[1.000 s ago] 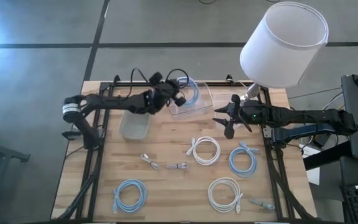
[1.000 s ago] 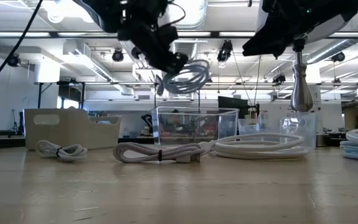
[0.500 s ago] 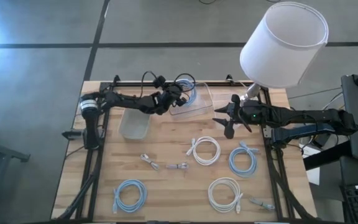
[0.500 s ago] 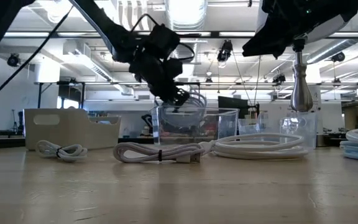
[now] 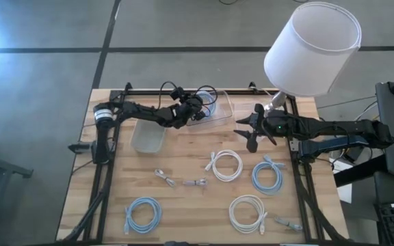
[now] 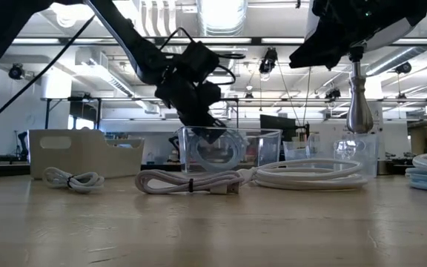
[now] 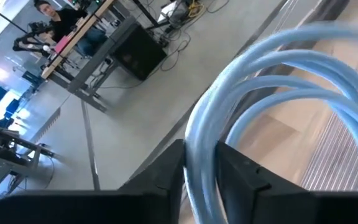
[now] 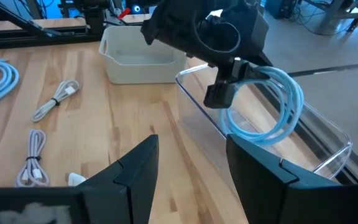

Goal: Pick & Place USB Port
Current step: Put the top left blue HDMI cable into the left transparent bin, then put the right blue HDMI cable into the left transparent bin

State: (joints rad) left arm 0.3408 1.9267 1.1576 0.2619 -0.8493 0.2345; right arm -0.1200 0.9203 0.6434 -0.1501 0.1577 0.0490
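Observation:
My left gripper reaches over the clear bin at the table's far middle, shut on a coil of light blue cable. The low view shows the coil down inside the bin's walls, below my left gripper. Between the two dark fingers in the left wrist view run the coil's strands. My right gripper hangs open to the right of the bin, above the table, touching nothing; its fingers frame the right wrist view. My left gripper pinches several strands of the coil at its upper part between its two fingers. The fingers slant down from the table's left side and lie across the strands. The coil hangs below them inside the clear bin, its lowest loop close to the bin's floor.
A white bin stands left of the clear one. On the wood lie white coils, blue coils and small bundled cables. A white lampshade hangs over the far right corner.
My left gripper has gone down with the blue coil. The coil, held above the clear bin's rim a second ago, now hangs inside the bin. My right arm has kept still.

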